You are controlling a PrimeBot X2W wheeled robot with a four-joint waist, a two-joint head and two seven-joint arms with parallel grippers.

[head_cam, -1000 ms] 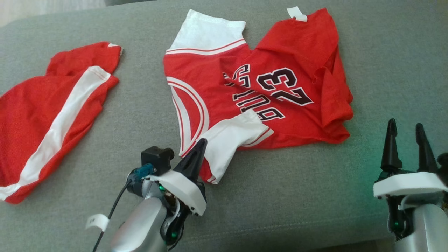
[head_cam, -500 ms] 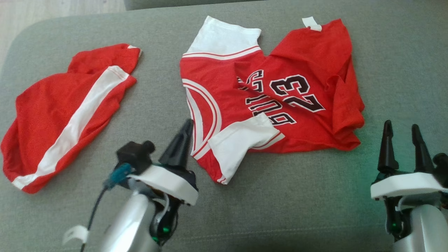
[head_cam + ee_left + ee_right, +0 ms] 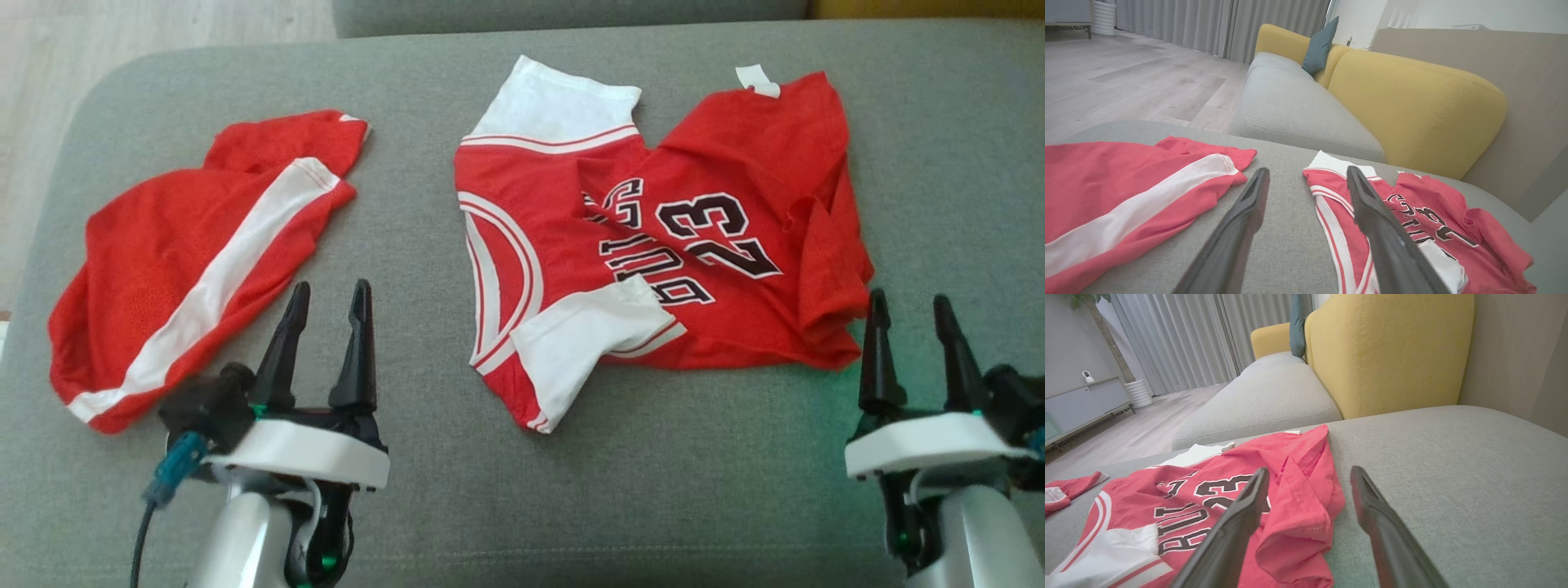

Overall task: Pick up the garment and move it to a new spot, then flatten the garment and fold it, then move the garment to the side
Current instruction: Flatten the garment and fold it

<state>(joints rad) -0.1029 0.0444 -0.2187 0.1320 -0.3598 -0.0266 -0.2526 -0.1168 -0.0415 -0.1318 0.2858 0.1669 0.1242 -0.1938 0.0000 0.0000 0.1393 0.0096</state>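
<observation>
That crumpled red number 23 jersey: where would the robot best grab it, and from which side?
Probably the bunched fold along the jersey's right edge. It stands up off the grey cushion, so a finger could slip under it, whereas the middle lies flat. The open right gripper is closest to it, so come from the near right, with the fingers straddling the ridge.

red mesh jersey (image 3: 653, 245): white sleeves, black white-edged "23". left of jersey, red mesh shorts (image 3: 163, 269): white side stripe. grey woven seat cushion (image 3: 653, 490) beneath jersey. mustard-yellow sofa backrest (image 3: 1412, 102) behind jersey.
</observation>
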